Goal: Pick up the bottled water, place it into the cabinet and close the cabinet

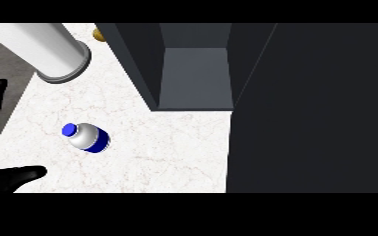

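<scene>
Looking down, you see the dark cabinet [221, 65] filling the upper middle, its interior open toward you, and its door [303, 110] swung out as a broad dark panel down the right side. Below and left of it spreads the white marbled tabletop [170, 150]. A large pale cylinder [48, 52] stands upright at the upper left. The bottled water [88, 137] sits on the tabletop at left, blue cap pointing up-left, well apart from the cabinet. Your left hand [21, 176] shows at the lower left corner, fingers stretched out straight, near the bottle but not touching it. A small brown object [98, 34] peeks beside the cabinet's top-left edge.
</scene>
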Robot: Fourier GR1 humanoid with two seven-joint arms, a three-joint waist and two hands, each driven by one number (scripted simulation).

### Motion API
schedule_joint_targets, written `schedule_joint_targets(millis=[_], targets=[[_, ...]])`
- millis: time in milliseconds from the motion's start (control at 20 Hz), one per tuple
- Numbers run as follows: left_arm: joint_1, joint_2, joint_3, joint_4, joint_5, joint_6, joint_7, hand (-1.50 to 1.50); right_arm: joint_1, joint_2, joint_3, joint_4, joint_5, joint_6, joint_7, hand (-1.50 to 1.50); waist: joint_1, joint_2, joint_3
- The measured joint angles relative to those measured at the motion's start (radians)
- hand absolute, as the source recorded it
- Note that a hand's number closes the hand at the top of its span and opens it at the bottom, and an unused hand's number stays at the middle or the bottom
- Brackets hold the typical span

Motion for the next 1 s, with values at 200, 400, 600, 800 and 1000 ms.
schedule_joint_targets(millis=[200,400,600,800,1000], targets=[[0.033,0.009,0.028,-0.029,0.035,-0.003,0.050,-1.50,0.107,0.001,0.053,-0.066,0.006,0.024,-0.008,-1.50,-0.002,0.001,0.000],[0.093,0.002,0.026,-0.051,-0.008,-0.005,0.058,-1.50,0.197,-0.003,0.101,-0.088,0.020,0.045,-0.047,-1.50,-0.004,0.001,0.000],[0.145,-0.002,0.031,-0.055,-0.030,-0.016,0.074,-1.50,0.247,-0.011,0.119,-0.103,0.030,0.050,-0.065,-1.50,-0.005,0.001,0.000],[0.133,-0.003,0.052,0.038,-0.031,-0.032,0.041,-1.50,0.305,-0.014,0.157,-0.112,0.051,0.052,-0.098,-1.50,-0.009,0.002,0.000],[0.134,-0.002,0.064,0.139,-0.036,-0.062,-0.003,-1.50,0.362,-0.026,0.185,-0.119,0.062,0.060,-0.143,-1.50,-0.012,0.002,-0.001]])
